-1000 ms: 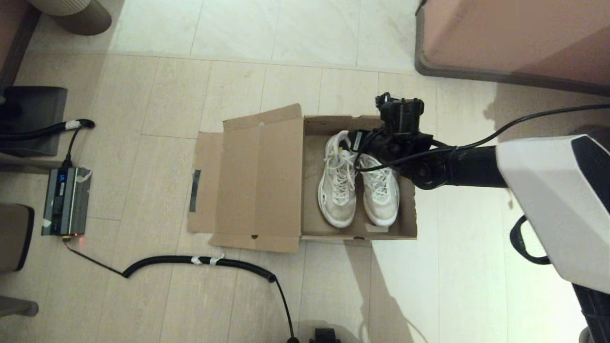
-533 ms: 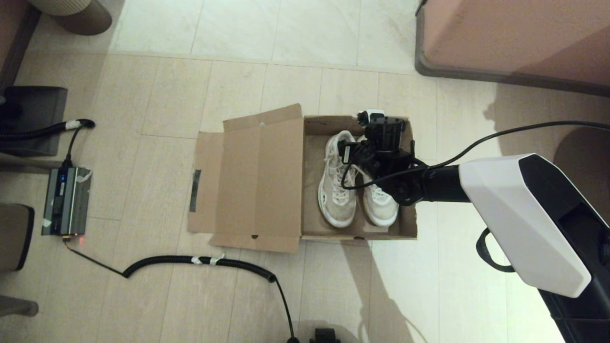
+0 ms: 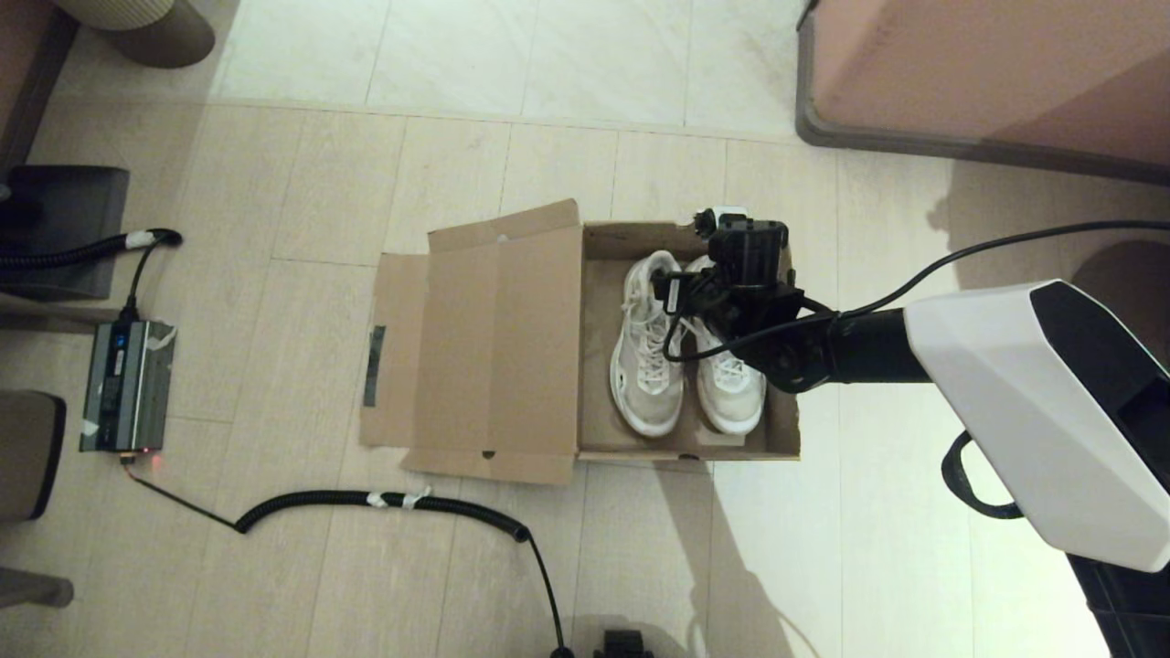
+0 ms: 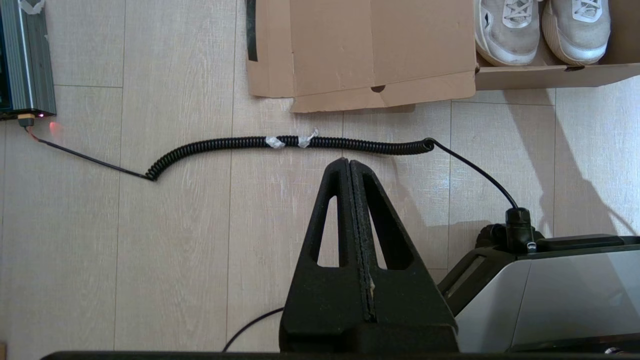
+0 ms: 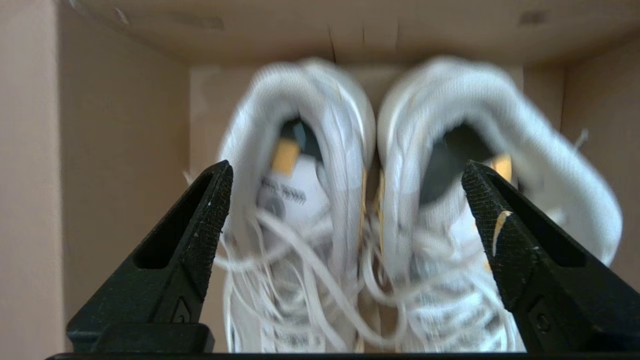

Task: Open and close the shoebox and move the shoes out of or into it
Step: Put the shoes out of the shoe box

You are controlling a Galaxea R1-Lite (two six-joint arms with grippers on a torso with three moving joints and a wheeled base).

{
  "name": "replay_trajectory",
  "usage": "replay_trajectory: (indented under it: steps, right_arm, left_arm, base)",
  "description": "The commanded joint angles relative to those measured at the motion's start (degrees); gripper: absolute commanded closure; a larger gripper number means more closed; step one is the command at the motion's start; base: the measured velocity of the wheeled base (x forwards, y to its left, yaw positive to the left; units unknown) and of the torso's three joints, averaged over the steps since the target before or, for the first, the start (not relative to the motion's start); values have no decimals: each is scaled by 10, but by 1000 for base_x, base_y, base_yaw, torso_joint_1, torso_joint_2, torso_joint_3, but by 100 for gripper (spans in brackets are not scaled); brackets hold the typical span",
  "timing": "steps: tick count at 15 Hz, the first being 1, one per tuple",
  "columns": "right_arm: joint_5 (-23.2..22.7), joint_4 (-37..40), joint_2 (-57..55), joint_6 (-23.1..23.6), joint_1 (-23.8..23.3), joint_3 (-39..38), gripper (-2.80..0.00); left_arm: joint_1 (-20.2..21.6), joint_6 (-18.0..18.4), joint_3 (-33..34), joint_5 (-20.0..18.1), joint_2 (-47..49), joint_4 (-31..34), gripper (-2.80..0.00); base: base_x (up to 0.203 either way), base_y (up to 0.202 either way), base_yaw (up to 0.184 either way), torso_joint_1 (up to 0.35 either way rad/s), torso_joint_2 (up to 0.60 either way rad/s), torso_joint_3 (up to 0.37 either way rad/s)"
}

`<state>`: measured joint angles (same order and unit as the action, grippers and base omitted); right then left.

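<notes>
cardboard shoebox point(image 3: 494, 366) lay open; your right tool point(image 5: 347, 200) hung wide over the shoes' point(image 3: 687, 366) heels at 12 o'clock, set to straddle both.

Shoebox point(image 3: 781, 402) lid flat open; top access free; shoes point(image 3: 686, 366) side by side, walls close.

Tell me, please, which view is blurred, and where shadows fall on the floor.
Right wrist view: the shoes are smeared, while the open right gripper looks crisp. Head view: sharp; a dark shadow lies on the floor below the shoebox. Left wrist view: sharp, the shut left gripper in focus.
</notes>
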<state>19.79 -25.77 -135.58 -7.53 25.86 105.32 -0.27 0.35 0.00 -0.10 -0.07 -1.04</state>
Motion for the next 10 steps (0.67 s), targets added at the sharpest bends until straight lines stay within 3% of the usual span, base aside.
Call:
replay_trajectory:
  steps: [1, 5, 10]
  right_arm:
    - [1, -2, 7, -1, 0, -22, -280]
    - [0, -6, -19, -9, -2, -29, -280]
    - [0, -31, -64, -17, -7, 21, -280]
  left_arm:
    - [0, 0, 4, 0, 0, 0, 0]
    - [0, 0, 4, 0, 0, 0, 0]
    - [0, 0, 4, 0, 0, 0, 0]
  base:
    - [0, 0, 0, 0, 0, 0]
    - [0, 0, 0, 0, 0, 0]
    - [0, 0, 0, 0, 0, 0]
